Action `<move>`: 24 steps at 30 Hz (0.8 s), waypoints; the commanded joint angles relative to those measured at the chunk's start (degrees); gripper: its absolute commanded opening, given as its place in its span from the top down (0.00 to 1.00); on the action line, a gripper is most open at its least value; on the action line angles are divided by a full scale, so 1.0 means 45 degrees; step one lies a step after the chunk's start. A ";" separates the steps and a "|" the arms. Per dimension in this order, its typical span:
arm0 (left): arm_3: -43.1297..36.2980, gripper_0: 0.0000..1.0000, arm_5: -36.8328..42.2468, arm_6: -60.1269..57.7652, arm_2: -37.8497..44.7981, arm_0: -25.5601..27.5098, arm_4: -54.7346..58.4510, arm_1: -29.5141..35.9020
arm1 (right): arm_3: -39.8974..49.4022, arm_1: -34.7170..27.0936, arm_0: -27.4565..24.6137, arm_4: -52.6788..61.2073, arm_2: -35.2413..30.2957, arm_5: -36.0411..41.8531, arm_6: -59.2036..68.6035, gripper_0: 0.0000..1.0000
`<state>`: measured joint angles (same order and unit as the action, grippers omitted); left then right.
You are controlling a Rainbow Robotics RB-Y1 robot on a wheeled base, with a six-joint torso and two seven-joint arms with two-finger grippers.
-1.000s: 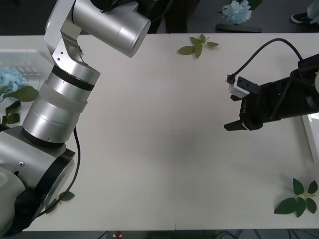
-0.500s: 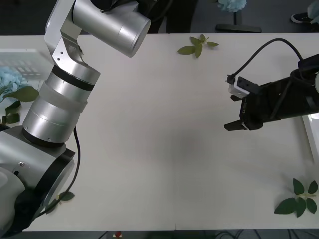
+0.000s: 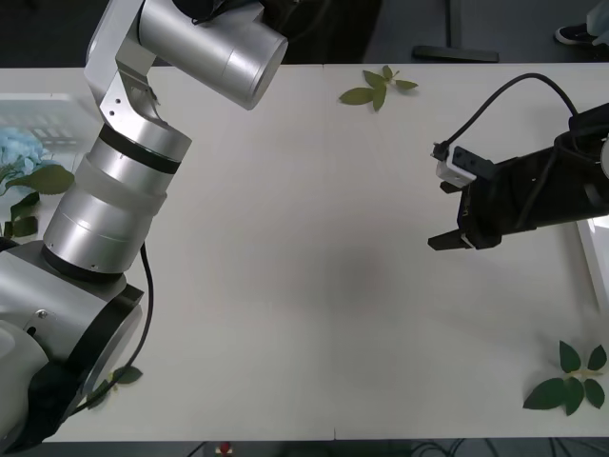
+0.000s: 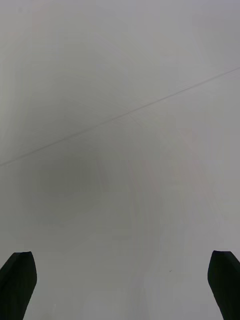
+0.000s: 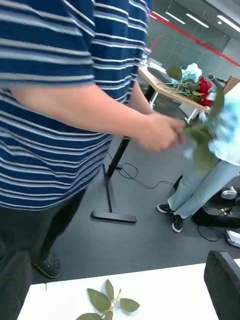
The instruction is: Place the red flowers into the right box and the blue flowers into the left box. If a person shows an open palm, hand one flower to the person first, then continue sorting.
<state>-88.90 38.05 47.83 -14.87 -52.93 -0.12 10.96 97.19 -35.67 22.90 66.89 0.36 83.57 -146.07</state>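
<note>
A person's hand (image 5: 159,131) is holding a blue flower (image 5: 227,127) by its green stem, out past the far edge of the table (image 3: 324,238). It looks like the handing-over step: the flower is in the person's hand and the left arm's own fingers are holding nothing. So I think sorting comes next.

The left gripper (image 5: 120,285) is sitting up high, pointing out over the far table edge toward the person. Its two dark fingers are wide apart at the corners of its own view, with nothing between them. Just below it, a small leaf sprig (image 5: 107,302) is lying on the table near the edge.

The right gripper (image 3: 449,214) is hanging low over the bare table on the right side. Its black fingers (image 4: 17,282) are also wide apart, holding nothing and touching nothing.

Another blue flower (image 3: 19,152) is already lying in the left box (image 3: 48,119) at the far left of the table. A strip of the right box (image 3: 595,257) is peeking out at the right edge, and I cannot tell what is in it. Some loose green leaves (image 3: 569,379) are lying near the front right corner. I am not seeing any flower loose on the table, so the next move calls for finding one to pick up. Some red flowers (image 5: 204,92) are sitting on another table far off in the room.
</note>
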 commanded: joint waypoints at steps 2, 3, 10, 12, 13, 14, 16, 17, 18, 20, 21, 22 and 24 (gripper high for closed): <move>-0.0226 0.00 -0.0058 0.1578 0.0355 -0.0484 0.0066 0.0358 | 0.0219 -0.0002 0.0165 0.0058 -0.0177 -0.0016 -0.0157 0.00; -0.0284 0.00 0.0001 0.2066 0.0472 -0.0503 0.0262 0.0436 | 0.0219 -0.0002 0.0165 0.0058 -0.0177 -0.0016 -0.0157 0.00; -0.1124 0.00 0.1641 0.4176 0.1097 -0.0484 0.1863 0.1081 | 0.0219 -0.0002 0.0165 0.0058 -0.0177 -0.0016 -0.0157 0.00; -0.1613 0.00 0.2520 0.4586 0.1195 -0.0464 0.2488 0.1491 | 0.0219 -0.0002 0.0165 0.0058 -0.0177 -0.0016 -0.0157 0.00; -0.1945 0.00 0.3047 0.4859 0.1273 -0.0386 0.2879 0.1745 | 0.0219 -0.0002 0.0165 0.0058 -0.0177 -0.0016 -0.0157 0.00; -0.2335 0.00 0.3653 0.5133 0.1409 -0.0308 0.3289 0.1979 | 0.0219 -0.0002 0.0165 0.0058 -0.0177 -0.0016 -0.0157 0.00; -0.2941 0.00 0.4415 0.5563 0.1605 -0.0113 0.3894 0.2331 | 0.0219 -0.0002 0.0165 0.0058 -0.0177 -0.0016 -0.0157 0.00; -0.3370 0.00 0.4844 0.5836 0.1722 0.0083 0.4363 0.2643 | 0.0219 -0.0002 0.0165 0.0058 -0.0177 -0.0016 -0.0157 0.00; -0.3585 0.00 0.5001 0.5992 0.1781 0.0200 0.4598 0.2799 | 0.0219 -0.0002 0.0165 0.0058 -0.0177 -0.0016 -0.0157 0.00; -0.4347 0.00 0.5391 0.6461 0.1839 0.0669 0.5418 0.3444 | 0.0219 -0.0002 0.0165 0.0058 -0.0177 -0.0016 -0.0157 0.00; -0.4659 0.00 0.5411 0.6695 0.1859 0.0962 0.5848 0.3756 | 0.0219 -0.0002 0.0165 0.0058 -0.0177 -0.0016 -0.0157 0.00; -0.5128 0.00 0.5333 0.7105 0.1956 0.1450 0.6473 0.4127 | 0.0219 -0.0002 0.0165 0.0058 -0.0177 -0.0016 -0.0157 0.00; -0.5636 0.00 0.5333 0.7613 0.2132 0.2036 0.7332 0.4577 | 0.0219 -0.0002 0.0165 0.0058 -0.0177 -0.0016 -0.0157 0.00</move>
<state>-110.06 62.31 76.79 -6.53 -47.02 29.22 27.85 97.18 -35.67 22.90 66.88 0.36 83.57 -146.07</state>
